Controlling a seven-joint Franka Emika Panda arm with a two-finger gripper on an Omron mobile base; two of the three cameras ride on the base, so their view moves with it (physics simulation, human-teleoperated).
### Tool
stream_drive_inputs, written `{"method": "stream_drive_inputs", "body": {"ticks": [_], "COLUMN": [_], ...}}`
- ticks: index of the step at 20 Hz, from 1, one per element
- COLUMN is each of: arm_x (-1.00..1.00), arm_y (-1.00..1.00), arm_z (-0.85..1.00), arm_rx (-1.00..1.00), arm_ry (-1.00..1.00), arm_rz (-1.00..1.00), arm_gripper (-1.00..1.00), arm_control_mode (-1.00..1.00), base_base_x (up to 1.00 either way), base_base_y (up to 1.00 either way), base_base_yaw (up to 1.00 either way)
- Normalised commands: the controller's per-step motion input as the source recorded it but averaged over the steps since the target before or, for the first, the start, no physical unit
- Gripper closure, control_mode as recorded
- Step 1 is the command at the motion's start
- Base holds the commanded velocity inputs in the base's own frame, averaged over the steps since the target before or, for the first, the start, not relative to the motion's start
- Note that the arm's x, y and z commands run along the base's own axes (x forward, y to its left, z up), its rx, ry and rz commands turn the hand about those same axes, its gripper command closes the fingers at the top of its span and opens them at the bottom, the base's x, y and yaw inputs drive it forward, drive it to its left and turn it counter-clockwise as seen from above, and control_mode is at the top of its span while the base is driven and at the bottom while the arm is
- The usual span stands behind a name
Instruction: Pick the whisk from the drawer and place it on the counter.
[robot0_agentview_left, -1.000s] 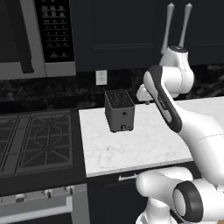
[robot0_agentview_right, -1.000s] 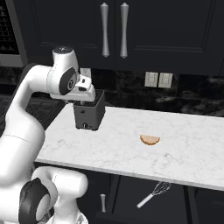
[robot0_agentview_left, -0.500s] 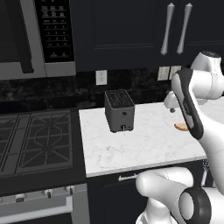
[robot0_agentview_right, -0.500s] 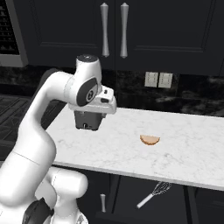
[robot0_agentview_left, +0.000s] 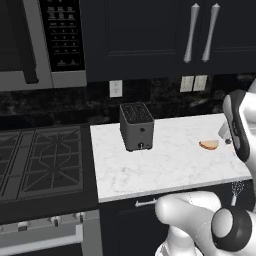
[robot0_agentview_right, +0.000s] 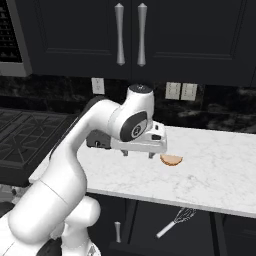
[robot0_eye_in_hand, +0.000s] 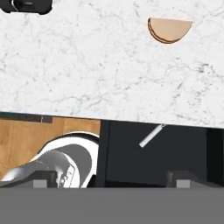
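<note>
The whisk (robot0_agentview_right: 174, 222) lies in the open dark drawer (robot0_agentview_right: 200, 231) under the counter's front edge, wire head toward the counter. Its pale handle (robot0_eye_in_hand: 150, 135) shows in the hand view just past the marble edge, and its head (robot0_agentview_left: 236, 189) peeks out at the right of the left base view. My gripper (robot0_agentview_right: 138, 154) hangs open and empty above the white marble counter (robot0_agentview_right: 220, 170), pointing down, left of the tan bread piece (robot0_agentview_right: 171, 160). In the hand view its fingertips (robot0_eye_in_hand: 183, 176) stand wide apart, with the drawer (robot0_eye_in_hand: 175, 153) between them.
A dark toaster (robot0_agentview_left: 136, 126) stands at the counter's back left, and its corner (robot0_eye_in_hand: 27, 5) shows in the hand view. The bread piece (robot0_eye_in_hand: 169, 29) lies mid-counter. A black gas stove (robot0_agentview_left: 40, 160) adjoins the counter on the left. Tall cupboard doors (robot0_agentview_right: 130, 35) hang above.
The arm has swung right, away from the toaster, to the counter's front edge beside the bread. The hand now looks down over the drawer.
</note>
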Motion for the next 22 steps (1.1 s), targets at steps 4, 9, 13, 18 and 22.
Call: {"method": "stream_drive_inputs", "body": {"ticks": [4,9,13,18,22], "arm_x": [-0.35,-0.2,-0.06,-0.04,-0.33], "arm_y": [-0.82,-0.55,-0.57,-0.49,-0.41], "arm_z": [-0.86,-0.87,-0.77,-0.69,-0.5], "arm_rx": [-0.13,-0.17,-0.12,-0.07,-0.01], "arm_ry": [0.03,0.01,0.0,0.0,0.0], "arm_rz": [0.0,0.0,0.0,0.0,0.0], "arm_gripper": [-1.0,-1.0,-1.0,-1.0,-1.0], "arm_control_mode": [-1.0,-1.0,-1.0,-1.0,-1.0], "base_base_x": [0.0,0.0,0.0,0.0,0.0], "base_base_y": [0.0,0.0,0.0,0.0,0.0], "base_base_yaw": [0.0,0.0,0.0,0.0,0.0]}}
